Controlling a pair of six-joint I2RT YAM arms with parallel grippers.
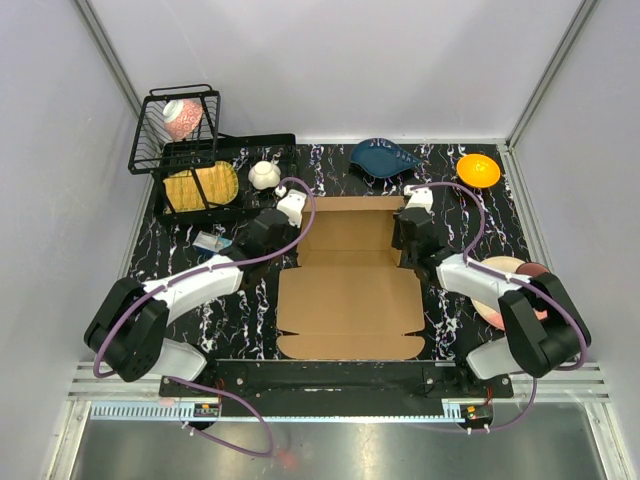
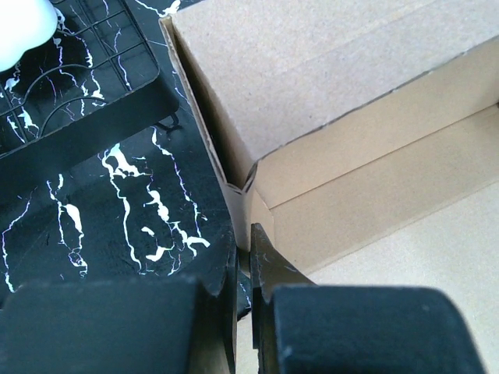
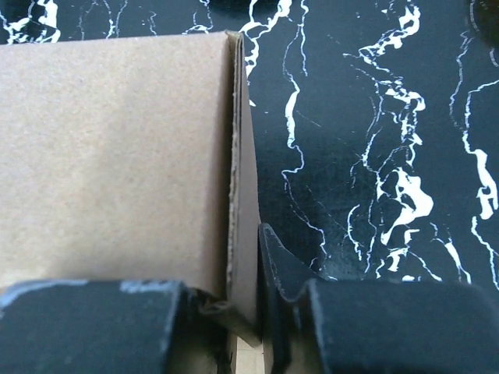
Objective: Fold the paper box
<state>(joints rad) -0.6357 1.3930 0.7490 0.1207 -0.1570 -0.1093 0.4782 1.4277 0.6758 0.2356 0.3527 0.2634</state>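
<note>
Where the marbled table (image 1: 320, 165) lies nearest the arm bases, the flat front panel of the paper box (image 1: 350, 310) is spread out, brown and unprinted. Further back, its raised left side wall is pinched between the closed fingers of the left gripper (image 2: 243, 273). Its upright right side wall is clamped between the fingers of the right gripper (image 3: 245, 312). Beyond the box, a blue dish (image 1: 385, 158) and an orange bowl (image 1: 478, 170) are placed along the far edge.
</note>
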